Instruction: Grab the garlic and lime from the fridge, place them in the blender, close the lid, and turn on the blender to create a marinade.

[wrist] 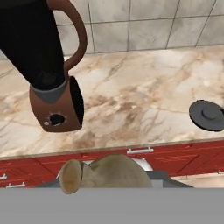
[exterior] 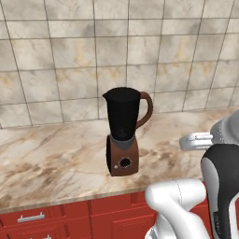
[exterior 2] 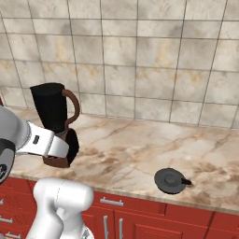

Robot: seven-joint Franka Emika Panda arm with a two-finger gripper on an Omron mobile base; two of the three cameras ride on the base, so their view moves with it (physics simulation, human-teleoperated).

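I am holding a pale tan bulb, apparently the garlic (wrist: 103, 174), between my gripper (wrist: 105, 181) fingers; my hand view is showing it low in front, above the red cabinets (wrist: 175, 157). The blender (exterior: 123, 132) is standing on the marble counter (exterior: 56, 158), its black jar uncovered, dial facing forward in the left base view. The lid (exterior 2: 171, 180) is lying flat on the counter well to the blender's right, which the right base view and my hand view are revealing.
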